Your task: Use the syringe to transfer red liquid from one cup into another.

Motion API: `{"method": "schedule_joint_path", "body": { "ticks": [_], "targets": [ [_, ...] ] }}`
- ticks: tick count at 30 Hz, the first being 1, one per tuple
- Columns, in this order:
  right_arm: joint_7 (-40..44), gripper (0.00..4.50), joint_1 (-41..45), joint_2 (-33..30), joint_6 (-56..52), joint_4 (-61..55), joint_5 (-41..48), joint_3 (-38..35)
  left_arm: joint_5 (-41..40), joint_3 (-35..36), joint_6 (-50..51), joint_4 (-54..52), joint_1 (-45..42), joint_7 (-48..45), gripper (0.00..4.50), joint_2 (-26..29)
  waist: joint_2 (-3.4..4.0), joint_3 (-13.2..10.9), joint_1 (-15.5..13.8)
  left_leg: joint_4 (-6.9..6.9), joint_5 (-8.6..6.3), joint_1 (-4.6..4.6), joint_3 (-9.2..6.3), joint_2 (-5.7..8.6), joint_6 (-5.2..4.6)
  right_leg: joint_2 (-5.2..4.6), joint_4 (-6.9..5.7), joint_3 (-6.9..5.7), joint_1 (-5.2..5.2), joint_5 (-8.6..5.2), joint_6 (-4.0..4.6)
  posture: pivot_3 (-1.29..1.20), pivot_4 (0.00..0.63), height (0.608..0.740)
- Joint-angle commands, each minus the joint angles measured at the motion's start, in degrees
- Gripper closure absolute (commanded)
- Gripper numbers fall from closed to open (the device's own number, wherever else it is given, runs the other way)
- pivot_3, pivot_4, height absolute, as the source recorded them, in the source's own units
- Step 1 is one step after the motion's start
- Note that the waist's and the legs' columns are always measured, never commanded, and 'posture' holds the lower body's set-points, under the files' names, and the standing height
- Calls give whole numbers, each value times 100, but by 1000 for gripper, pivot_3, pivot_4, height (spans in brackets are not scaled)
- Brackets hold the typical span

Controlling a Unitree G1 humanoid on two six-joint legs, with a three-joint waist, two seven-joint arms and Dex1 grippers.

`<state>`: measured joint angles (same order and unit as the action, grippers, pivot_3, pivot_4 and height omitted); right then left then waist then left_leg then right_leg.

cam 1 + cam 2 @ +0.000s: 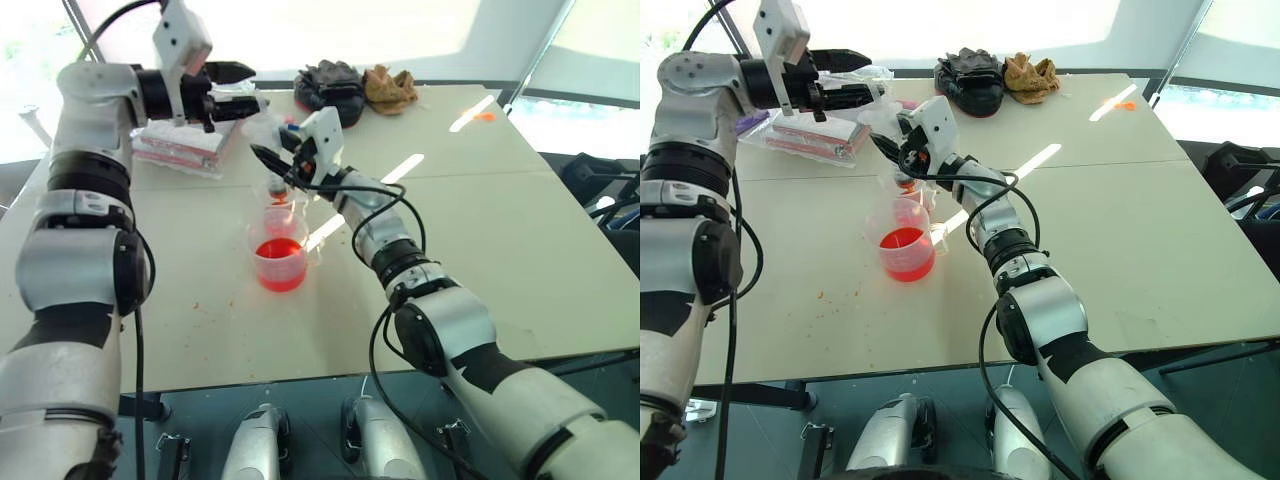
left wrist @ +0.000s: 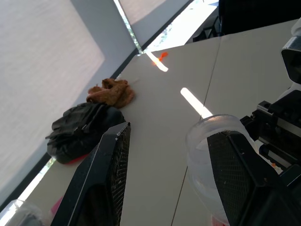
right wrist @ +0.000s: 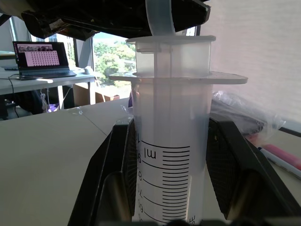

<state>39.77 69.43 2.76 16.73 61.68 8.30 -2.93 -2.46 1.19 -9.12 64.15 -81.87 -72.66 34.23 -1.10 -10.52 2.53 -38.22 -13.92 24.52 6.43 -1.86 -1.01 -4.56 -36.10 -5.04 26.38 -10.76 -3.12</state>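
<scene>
My right end effector [image 3: 171,188] is clamped on the syringe [image 3: 170,155] barrel, holding it upright at upper centre of the frame over the smaller cup [image 1: 277,193]. My left end effector [image 1: 237,88], fingers spread, sits at the plunger top. The red liquid [image 1: 279,262] is mostly in the larger cup [image 1: 283,230] mid-frame on the table [image 1: 480,230]. The barrel looks clear, so I judge most of the transfer remains.
</scene>
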Motion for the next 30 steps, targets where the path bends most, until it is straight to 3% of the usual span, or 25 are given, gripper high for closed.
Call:
{"method": "schedule_joint_path", "body": {
  "ticks": [1,11,17,20,26,30],
  "targets": [
    [30,2970,257,65,25,-1002,330,-142,182,-218,-27,111,165,-195,1915,-140,0,0,-4,0,0,0,0,0,0,0,0,0,0,0,0,0,150,740],
    [-43,2970,126,74,-313,-1584,377,-159,189,-247,-30,103,272,-276,1915,-187,0,0,3,0,0,0,-1,0,0,0,0,0,1,0,0,0,150,740],
    [-67,2970,105,88,-412,-1677,419,-183,-234,127,382,-8,125,-239,1915,-140,0,0,1,0,0,0,-1,0,-1,0,0,0,2,0,0,0,150,740],
    [-91,2970,54,83,-521,-1796,493,-192,-560,439,863,-266,29,-386,1915,218,0,0,13,0,0,1,-1,0,0,0,-1,0,2,0,-1,0,150,740],
    [-140,2970,-47,-9,-610,-2036,516,-162,-1211,848,2216,-1487,628,-753,1915,1036,2,-1,24,2,0,-1,-4,-3,1,1,-5,1,5,-1,-1,0,150,740],
    [-206,2970,-27,-189,-745,-2242,550,-205,-1768,1323,3343,-3317,2014,-291,1915,1345,2,-1,2,0,1,-2,-7,-2,1,-1,-4,3,3,-1,-1,0,150,740]
  ]
}}
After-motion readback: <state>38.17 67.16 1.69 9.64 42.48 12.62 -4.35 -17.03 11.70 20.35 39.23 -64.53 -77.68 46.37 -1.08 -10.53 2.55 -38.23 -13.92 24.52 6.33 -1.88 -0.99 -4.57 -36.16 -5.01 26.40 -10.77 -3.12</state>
